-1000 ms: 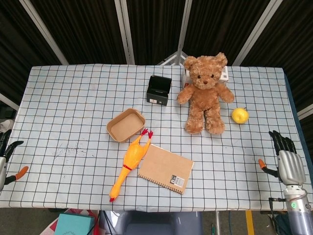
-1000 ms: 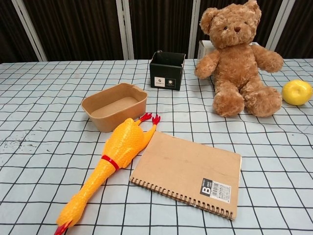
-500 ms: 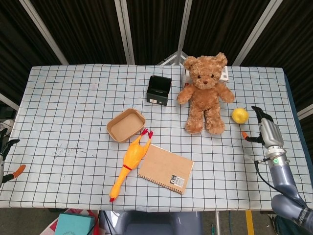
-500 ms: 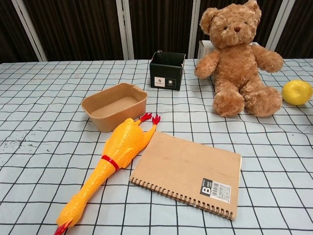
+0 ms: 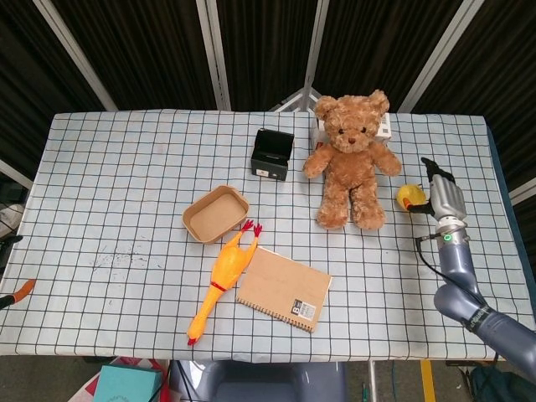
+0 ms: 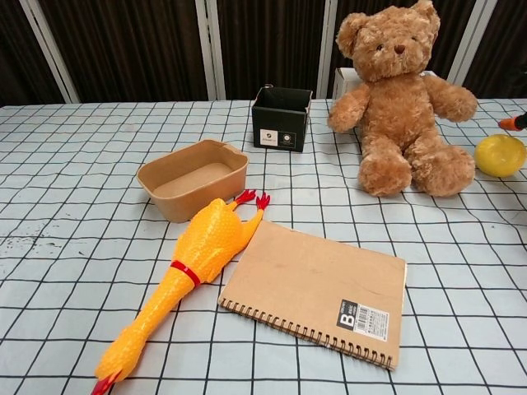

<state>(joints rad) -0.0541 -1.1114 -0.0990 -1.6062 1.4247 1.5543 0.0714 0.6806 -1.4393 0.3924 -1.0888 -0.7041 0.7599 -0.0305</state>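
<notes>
My right hand (image 5: 443,198) is at the table's right side, right beside a yellow lemon (image 5: 407,197) and hiding its right edge. Its fingers point toward the far side and are not closed round the fruit. In the chest view only an orange fingertip (image 6: 512,123) shows, just above the lemon (image 6: 499,155) and apart from it. My left hand (image 5: 12,287) barely shows at the left edge, off the table, its orange-tipped thumb well apart from a dark finger, with nothing in it.
A brown teddy bear (image 5: 350,159) sits left of the lemon, a white box (image 5: 384,126) behind it. A black box (image 5: 272,154), a brown tray (image 5: 194,219), a rubber chicken (image 5: 224,274) and a spiral notebook (image 5: 283,287) lie mid-table on the checked cloth.
My right hand has moved from the near right edge up and inward until it is next to the lemon. The left hand has slid further out of view. The objects have not moved.
</notes>
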